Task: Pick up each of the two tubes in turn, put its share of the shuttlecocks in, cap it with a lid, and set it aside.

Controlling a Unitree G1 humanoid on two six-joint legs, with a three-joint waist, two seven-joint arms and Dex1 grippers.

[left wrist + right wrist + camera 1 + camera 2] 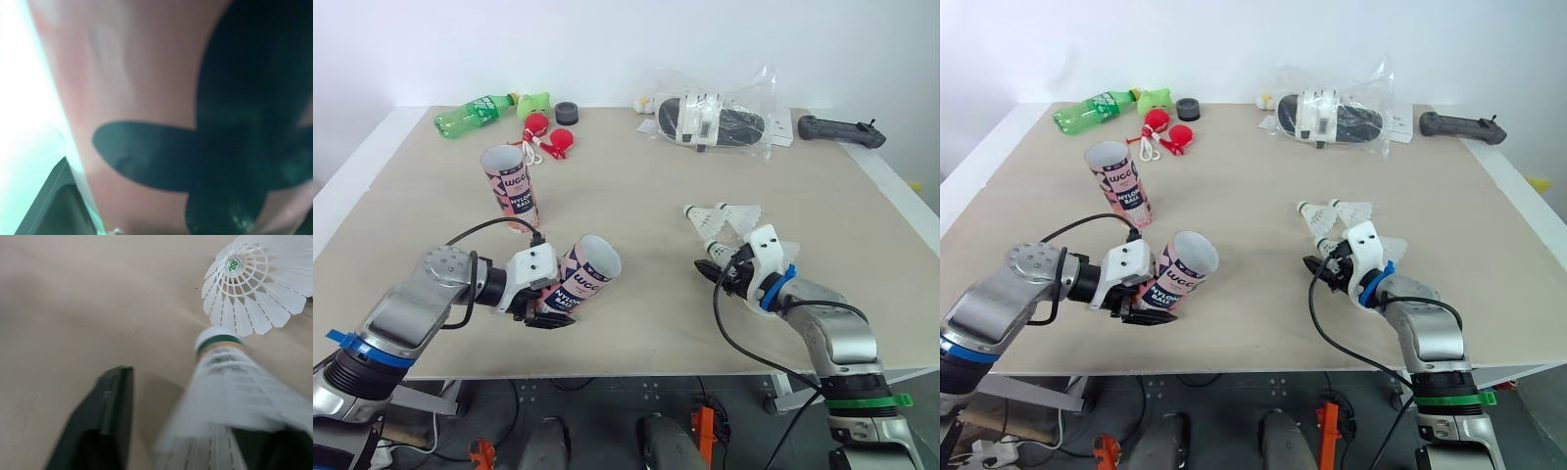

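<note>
Left eye view: a tube (582,276) is gripped near its base by the closed left fingers (549,315), at the near left of the table (636,186). It is tilted, with its open mouth aimed up and toward the right arm. A second tube (512,186) is stood upright behind it. The right fingers (717,275) are placed well apart from that mouth, beside loose shuttlecocks (724,215).

Left wrist view: the tube's pink wall is seen up close.

Right wrist view: the right fingers are spread around one shuttlecock (230,382), cork end forward. A gap is seen at one finger, so it is judged not clamped. Once gripped, it would need carrying left, cork first.
</note>
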